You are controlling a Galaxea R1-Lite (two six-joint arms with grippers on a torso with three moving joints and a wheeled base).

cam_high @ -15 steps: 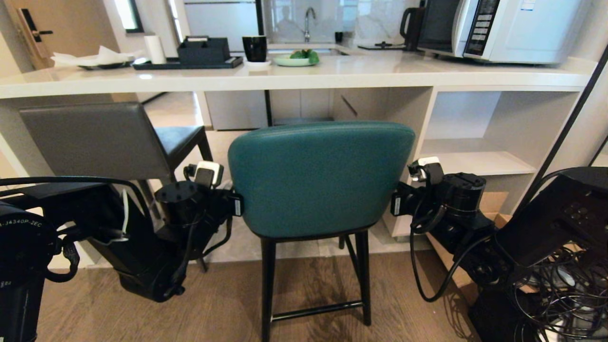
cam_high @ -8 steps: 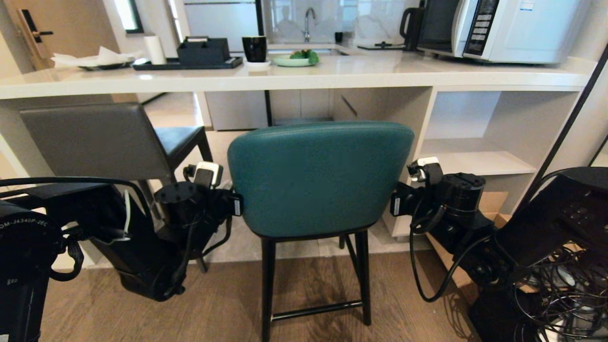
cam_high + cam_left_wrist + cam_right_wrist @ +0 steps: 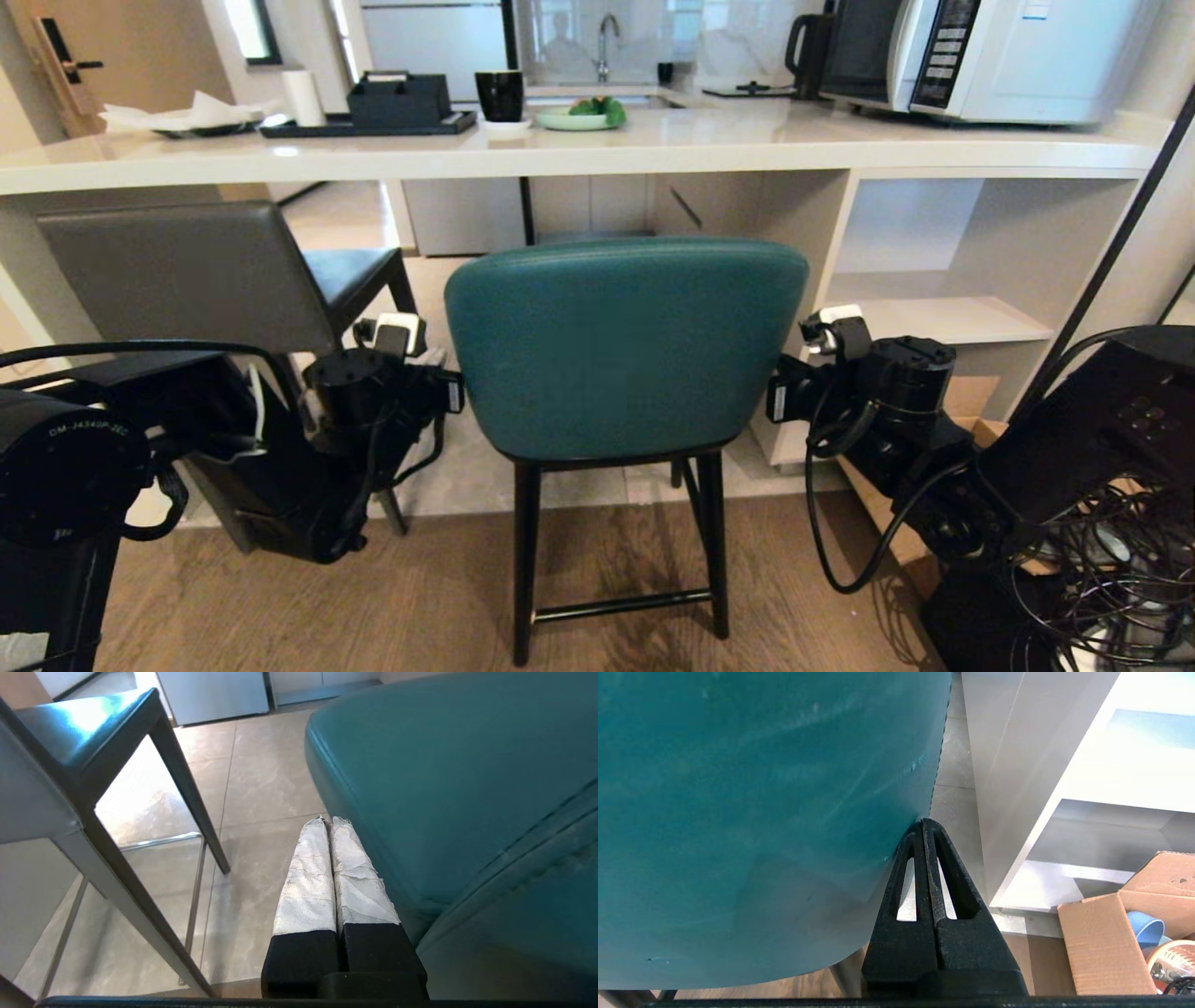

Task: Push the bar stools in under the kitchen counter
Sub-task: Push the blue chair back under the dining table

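Kitchen counter [image 3: 579, 149] ahead, teal stool [image 3: 621, 350] short of its front edge.
My left gripper [image 3: 328, 826] and right gripper [image 3: 927, 826], both pressed together, flank its stiff, slippery backrest; likely top-heavy, so push low.

Two stools stand before the table [image 3: 653, 149]. The round-backed stool [image 3: 624, 350] is in the middle, its back toward the robot; the square-backed stool [image 3: 187, 275] is to its left, partly under the table edge. Shelves [image 3: 934, 317] sit under the table's right end. The left gripper [image 3: 327, 821] lies against the round-backed stool's left side, the right gripper [image 3: 924, 822] against its right side. A microwave [image 3: 980, 56] stands on the table at right, a tray [image 3: 369, 123] at left.
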